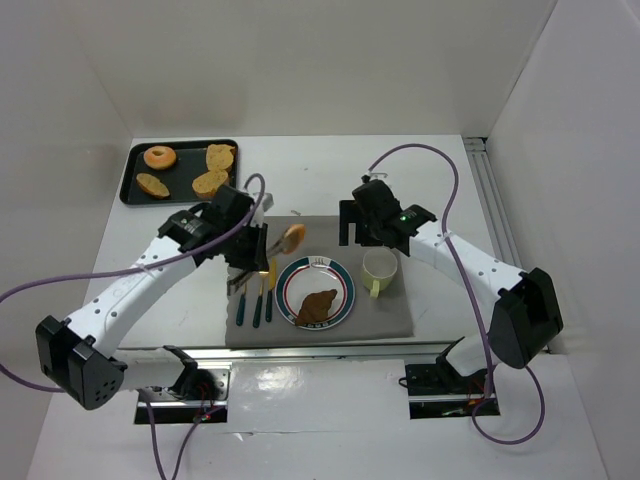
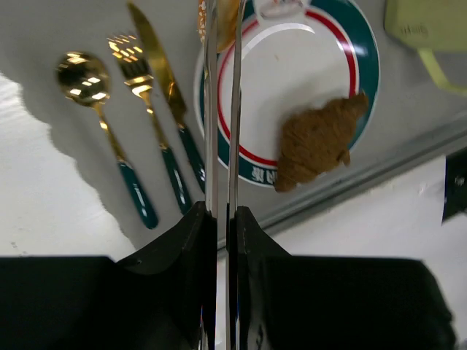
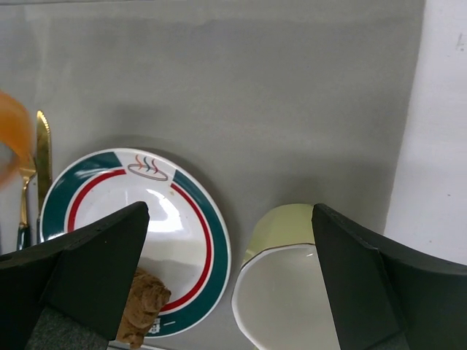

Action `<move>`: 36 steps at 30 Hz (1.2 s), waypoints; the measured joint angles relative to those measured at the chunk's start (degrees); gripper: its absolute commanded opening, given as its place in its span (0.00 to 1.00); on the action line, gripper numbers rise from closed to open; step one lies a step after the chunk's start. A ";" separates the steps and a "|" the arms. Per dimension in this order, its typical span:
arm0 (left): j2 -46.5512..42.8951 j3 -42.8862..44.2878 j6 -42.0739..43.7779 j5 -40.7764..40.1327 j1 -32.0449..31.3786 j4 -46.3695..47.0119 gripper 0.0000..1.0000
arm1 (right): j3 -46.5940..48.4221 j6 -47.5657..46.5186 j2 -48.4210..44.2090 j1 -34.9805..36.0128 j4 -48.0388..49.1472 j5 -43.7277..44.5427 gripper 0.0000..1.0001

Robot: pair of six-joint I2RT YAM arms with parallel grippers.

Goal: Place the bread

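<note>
My left gripper (image 1: 247, 243) (image 2: 222, 219) is shut on a pair of metal tongs (image 1: 272, 243) (image 2: 221, 131). The tongs pinch a small rounded orange bread (image 1: 293, 237) (image 2: 222, 16) (image 3: 12, 138) in the air over the plate's upper left rim. A dark brown croissant-like bread (image 1: 318, 305) (image 2: 317, 138) (image 3: 142, 310) lies on the white plate (image 1: 346, 283) (image 2: 365, 55) (image 3: 213, 240) with its green and red rim. Over the mat between plate and cup hangs my right gripper (image 1: 358, 232) (image 3: 228, 219), open and holding nothing.
A pale green cup (image 1: 380, 270) (image 3: 292, 292) (image 2: 427, 25) stands right of the plate on a grey mat (image 1: 390, 318). A gold spoon, fork and knife (image 1: 256, 298) (image 2: 139, 109) lie left of the plate. A black tray (image 1: 128, 190) at the back left holds a doughnut (image 1: 159, 157) and other bread pieces.
</note>
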 measured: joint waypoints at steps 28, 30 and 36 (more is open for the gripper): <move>5.31 1.29 -2.43 4.83 -14.93 2.29 0.66 | 0.02 -0.72 -1.99 -2.49 -1.95 2.95 1.00; 5.31 3.54 -2.40 3.80 -14.86 1.20 0.66 | 0.02 -0.72 -1.99 -2.49 -1.97 2.93 1.00; 5.05 8.83 -1.29 1.73 -9.97 -0.98 0.66 | 0.02 -0.74 -1.99 -2.49 -1.90 2.69 1.00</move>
